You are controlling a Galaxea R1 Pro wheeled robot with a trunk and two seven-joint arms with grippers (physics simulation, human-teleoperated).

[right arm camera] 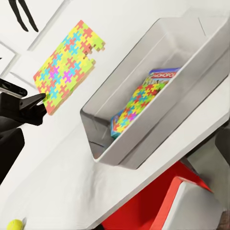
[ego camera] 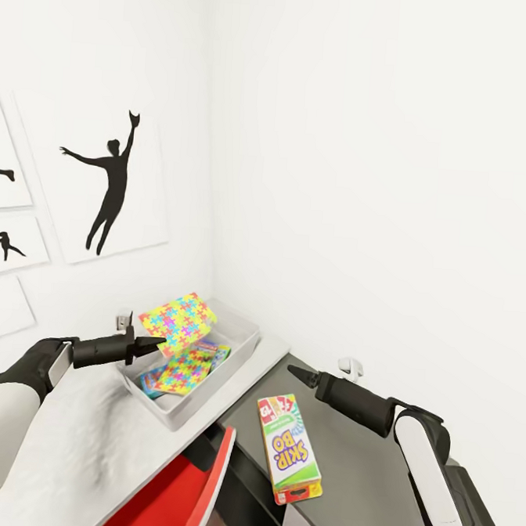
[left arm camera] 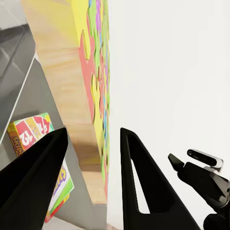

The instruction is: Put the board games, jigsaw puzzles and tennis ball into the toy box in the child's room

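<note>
While the left gripper clamps a jigsaw puzzle above the toy box, the right wrist view reveals a tennis ball on the worktop; whether the right gripper is clenched, I cannot tell.

White-shelled forearms taper into black wrists, each ending in a slim, pointed black claw.
</note>
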